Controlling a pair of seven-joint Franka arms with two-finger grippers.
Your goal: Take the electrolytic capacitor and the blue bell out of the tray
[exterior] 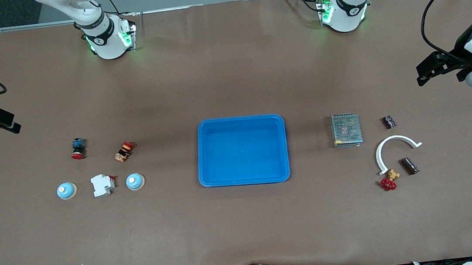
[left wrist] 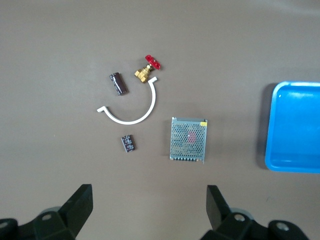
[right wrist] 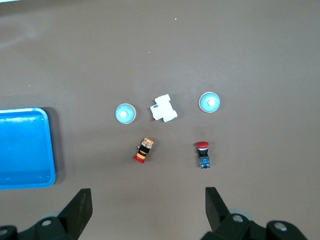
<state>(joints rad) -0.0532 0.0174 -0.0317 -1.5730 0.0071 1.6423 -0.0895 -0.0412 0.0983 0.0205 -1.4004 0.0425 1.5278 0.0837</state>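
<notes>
The blue tray [exterior: 242,150] sits empty mid-surface. Two blue bells [exterior: 135,181] and dark cylinders, probably electrolytic capacitors [exterior: 409,165], lie outside it: light, rigid, graspable across their sides. Both grippers, left gripper [left wrist: 147,200] and right gripper [right wrist: 147,202], hover with jaws apart.

The tray [exterior: 242,150] sits mid-table — two bells [exterior: 66,190] toward the right arm's end, what look like capacitors [exterior: 409,165] toward the left arm's.

The whole bench [exterior: 247,236] is seen from a high front camera facing the two arm bases. Each end is viewed straight down from a raised wrist camera; the blue tray [exterior: 242,150] is shared by all three views.
</notes>
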